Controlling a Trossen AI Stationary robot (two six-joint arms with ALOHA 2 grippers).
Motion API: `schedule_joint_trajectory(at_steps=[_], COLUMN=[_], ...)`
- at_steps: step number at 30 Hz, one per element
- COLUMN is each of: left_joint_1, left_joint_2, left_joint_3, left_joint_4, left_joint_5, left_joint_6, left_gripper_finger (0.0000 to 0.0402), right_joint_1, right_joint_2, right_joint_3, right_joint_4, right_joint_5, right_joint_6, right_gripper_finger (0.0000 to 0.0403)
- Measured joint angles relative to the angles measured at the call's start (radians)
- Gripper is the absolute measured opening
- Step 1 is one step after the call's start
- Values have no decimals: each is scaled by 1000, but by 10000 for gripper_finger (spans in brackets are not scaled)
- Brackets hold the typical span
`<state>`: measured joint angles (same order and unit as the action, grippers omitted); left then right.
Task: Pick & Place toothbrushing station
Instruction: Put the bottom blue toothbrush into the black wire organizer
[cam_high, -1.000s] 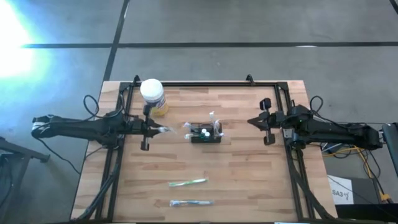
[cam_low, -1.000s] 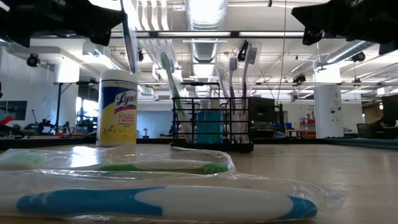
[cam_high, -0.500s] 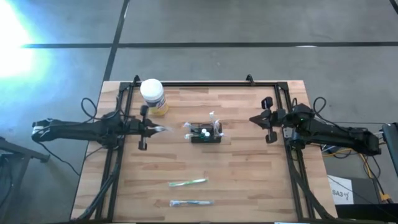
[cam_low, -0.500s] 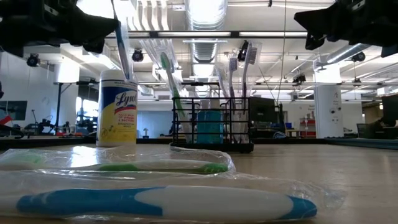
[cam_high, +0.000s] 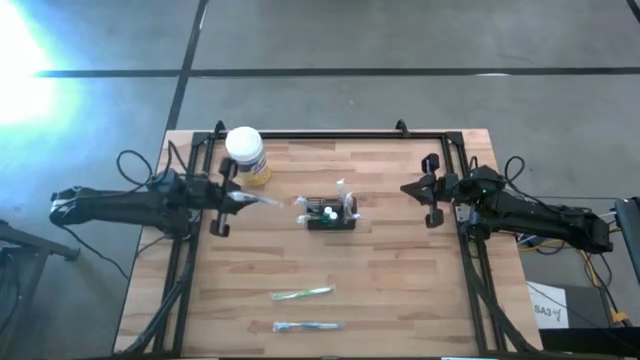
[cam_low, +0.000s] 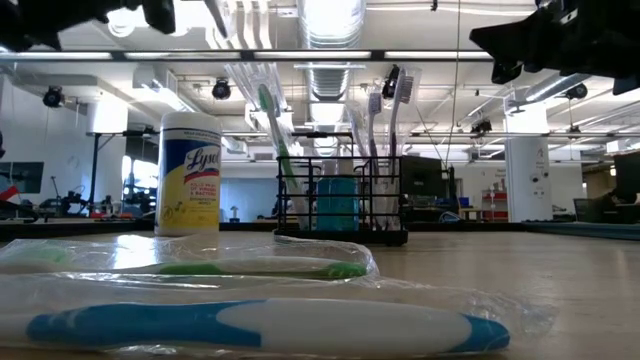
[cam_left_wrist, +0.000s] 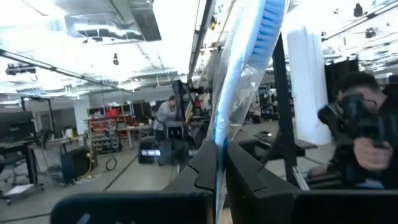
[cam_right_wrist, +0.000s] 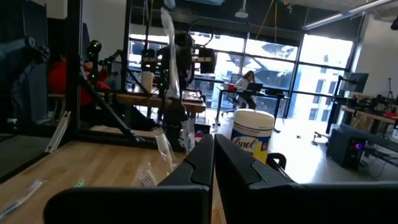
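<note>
The toothbrushing station, a black wire caddy, stands on the table's middle with several wrapped toothbrushes upright in it. My left gripper hangs to its left, above the table, shut on a blue toothbrush in clear wrap whose tip points toward the caddy. In the low view only the brush's lower end shows at the top. My right gripper waits shut to the right of the caddy, holding nothing. My left gripper pinches the wrapped toothbrush by its handle end between its two fingers. The fingers come from the table's left, tipped a little upward, and lie along the brush. The brush sticks out past them, slanting up, its bristle head foremost, clear of the table.
A white-lidded wipes jar with a yellow label stands at the far left. A green wrapped toothbrush and a blue one lie near the table's near edge. A black frame runs round the table.
My left gripper has risen, tipped its fingers upward and drawn back a little toward the table's left edge, still shut on the wrapped toothbrush. The brush has gone up with it, almost out of the low view's top.
</note>
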<state>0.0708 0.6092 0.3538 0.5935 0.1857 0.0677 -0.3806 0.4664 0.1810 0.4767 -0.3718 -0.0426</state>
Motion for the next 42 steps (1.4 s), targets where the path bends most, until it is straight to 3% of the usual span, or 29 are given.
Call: schedule_joint_trajectory(at_steps=[10, 14, 24, 31, 38, 42], left_joint_1=[33, 123, 305, 329, 330, 330], left_joint_2=[366, 430, 520, 572, 635, 663], left_joint_3=[237, 304, 264, 222, 108, 80], left_joint_4=[14, -4, 25, 38, 310, 361], left_joint_5=[-81, 18, 218, 304, 355, 360], left_joint_6=[98, 95, 19, 1, -72, -96], left_gripper_finger=[13, 13, 13, 13, 13, 13], right_joint_1=[0, 0, 0, 0, 0, 0], right_joint_2=[0, 1, 2, 2, 2, 2], right_joint_3=[0, 0, -2, -2, -2, -2], right_joint_4=[-1, -3, -14, -16, -16, -16], right_joint_5=[5, 4, 4, 4, 5, 5], right_joint_6=[3, 5, -9, -17, -21, -21], right_gripper_finger=[8, 8, 8, 8, 8, 8])
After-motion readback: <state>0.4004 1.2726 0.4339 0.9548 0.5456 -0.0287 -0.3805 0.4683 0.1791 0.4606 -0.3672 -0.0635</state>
